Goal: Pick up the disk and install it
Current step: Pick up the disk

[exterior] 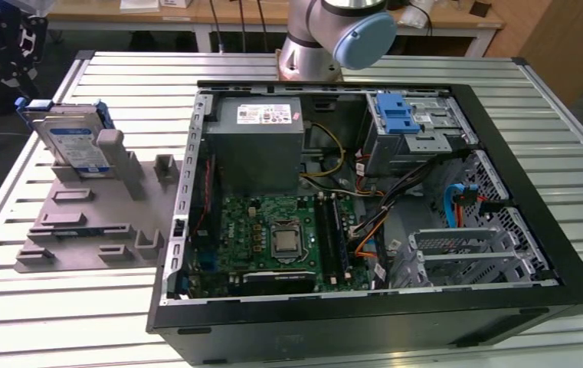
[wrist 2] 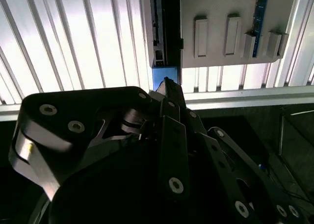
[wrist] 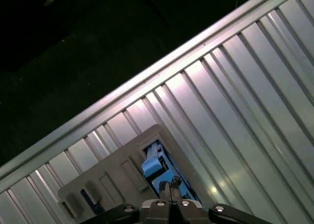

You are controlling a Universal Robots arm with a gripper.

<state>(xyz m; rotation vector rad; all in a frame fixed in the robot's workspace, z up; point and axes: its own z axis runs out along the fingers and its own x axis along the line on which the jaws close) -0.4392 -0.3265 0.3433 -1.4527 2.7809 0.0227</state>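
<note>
The disk (exterior: 71, 142), a silver drive with a blue-and-white label in a blue bracket, stands on edge in a grey holder (exterior: 86, 230) on the slatted table, on the exterior view's left of the open computer case (exterior: 373, 307). My gripper (exterior: 13, 55) hangs dark above and behind the disk, apart from it. In the first wrist view the fingertips (wrist: 167, 188) meet, with the disk's blue bracket (wrist: 156, 167) lying beyond them. In the second wrist view the gripper (wrist 2: 167, 83) points at the bracket's blue edge (wrist 2: 162, 76). The gripper is shut and holds nothing.
Inside the case are a grey power supply (exterior: 260, 130), a green motherboard (exterior: 276, 238), loose cables (exterior: 414, 192) and a silver drive cage with a blue latch (exterior: 401, 115). The arm's base (exterior: 322, 38) stands behind the case. The table edge (wrist: 122, 96) runs close to the holder.
</note>
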